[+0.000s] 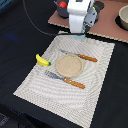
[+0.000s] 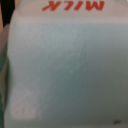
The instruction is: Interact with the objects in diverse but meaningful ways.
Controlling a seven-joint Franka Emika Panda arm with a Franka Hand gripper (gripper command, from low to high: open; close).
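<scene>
**A:** Since you only have the exterior view, where does your gripper (image 1: pixel 80 34) sit?

**B:** I hang it low over the far edge of the striped mat (image 1: pixel 30 82), right on a small pale thing that I take for the milk carton (image 1: pixel 80 36). The banana (image 1: pixel 43 61) lies on the mat towards that view's left, beside the round plate (image 1: pixel 68 65), which has the knife (image 1: pixel 81 56) and fork (image 1: pixel 64 79) on either side of it. The red ball (image 1: pixel 62 5) is left of my arm, in the dark pot on the brown board (image 1: pixel 107 27).

**A:** And from the wrist?

**B:** The carton's pale face (image 2: pixel 65 70) fills the whole picture, with red "MILK" lettering at one edge. My fingers are not visible.

**A:** So have you clamped it?

**B:** I cannot tell; neither view shows my jaws. If I am past the grasp step on the carton, next I need to open my jaws and let it go.
</scene>
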